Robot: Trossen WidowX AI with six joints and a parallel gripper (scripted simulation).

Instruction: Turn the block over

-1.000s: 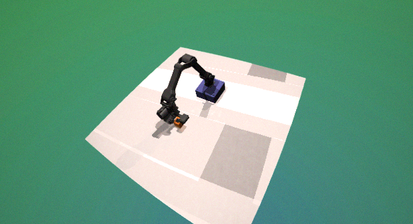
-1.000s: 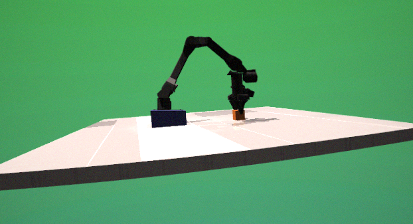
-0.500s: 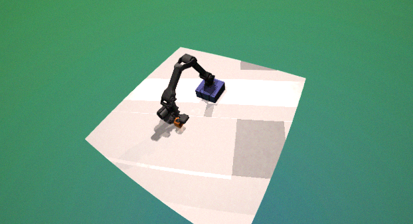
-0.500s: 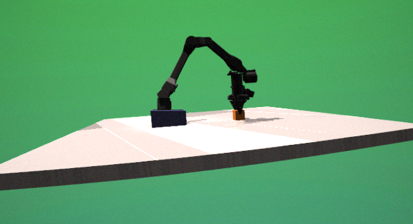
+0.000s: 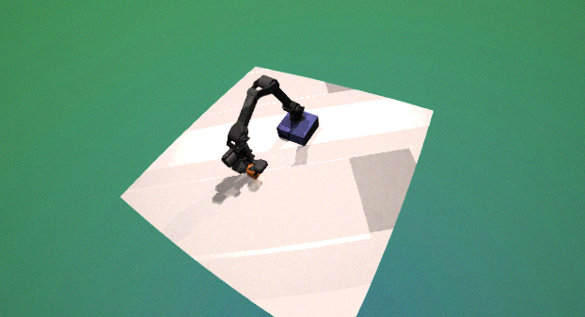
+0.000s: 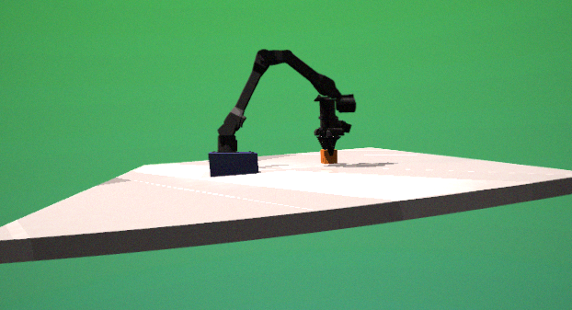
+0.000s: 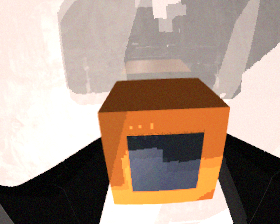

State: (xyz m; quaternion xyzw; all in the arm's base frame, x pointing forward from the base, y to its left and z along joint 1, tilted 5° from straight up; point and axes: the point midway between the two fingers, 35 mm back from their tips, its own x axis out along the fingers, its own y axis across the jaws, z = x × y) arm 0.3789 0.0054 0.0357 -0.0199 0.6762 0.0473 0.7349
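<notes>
The arm (image 6: 276, 66) arches from its dark blue base (image 6: 233, 163) and points the gripper (image 6: 328, 148) straight down; the gripper is clenched on the orange block (image 7: 163, 139), with one black finger (image 7: 54, 196) against each side of it; the block is held just above the white table (image 6: 322, 186), well apart from the base; its marked side, a dark blue square panel (image 7: 165, 161), faces up toward the wrist camera; the top view shows the block (image 5: 253, 171) largely hidden beneath the gripper (image 5: 254, 168).
</notes>
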